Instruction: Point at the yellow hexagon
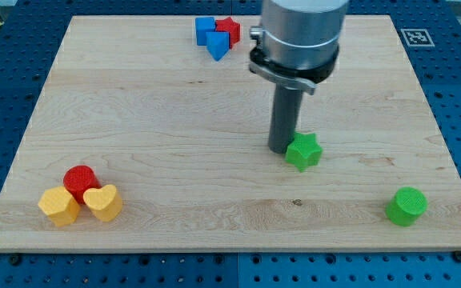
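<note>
**Tip parked by the green star, yellow hexagon waiting at the far corner**

You are looking at my tip (279,149) resting on the wooden board (174,104) just left of the green star (303,151), close enough that the two are touching or nearly so; I cannot tell which. There are no fingers on this arm to open or close: it is ending in a plain dark rod, and that rod is holding nothing.

The yellow hexagon (59,206) is sitting well apart from my tip, near the view's bottom left corner. It is pressing against a red cylinder (79,181) above it and a yellow heart (103,202) to its right, so the three are forming one tight cluster.

By my judgement the pointing step is only beginning, since the whole left half of the board is lying between tip and target. The next move is calling for a long slide toward the view's bottom left, stopping just short of the hexagon without nudging the cluster.

Elsewhere, a green cylinder (406,206) is standing near the bottom right, and a blue cube (206,30), a blue triangle (218,46) and a red block (229,30) are huddling at the top.

As for writing, you are getting none: only a black-and-white square marker (416,37) at the top right, bearing no readable text
</note>
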### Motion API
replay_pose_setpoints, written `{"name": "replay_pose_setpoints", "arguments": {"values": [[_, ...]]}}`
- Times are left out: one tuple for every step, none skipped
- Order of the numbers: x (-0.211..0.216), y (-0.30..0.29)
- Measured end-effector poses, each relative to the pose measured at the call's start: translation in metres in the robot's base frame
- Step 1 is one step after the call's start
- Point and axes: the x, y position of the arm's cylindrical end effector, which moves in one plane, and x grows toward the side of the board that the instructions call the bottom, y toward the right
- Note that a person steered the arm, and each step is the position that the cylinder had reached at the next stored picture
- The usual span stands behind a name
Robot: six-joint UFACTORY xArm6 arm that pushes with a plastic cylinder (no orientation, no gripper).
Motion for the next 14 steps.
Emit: {"name": "replay_pose_setpoints", "arguments": {"values": [[0.01,0.026],[0.035,0.047],[0.051,0.069],[0.055,0.079],[0.046,0.043],[0.024,-0.022],[0.013,-0.056],[0.013,-0.056],[0.009,-0.075],[0.001,-0.156],[0.0,-0.255],[0.0,-0.34],[0.015,-0.378],[0.034,-0.379]]}}
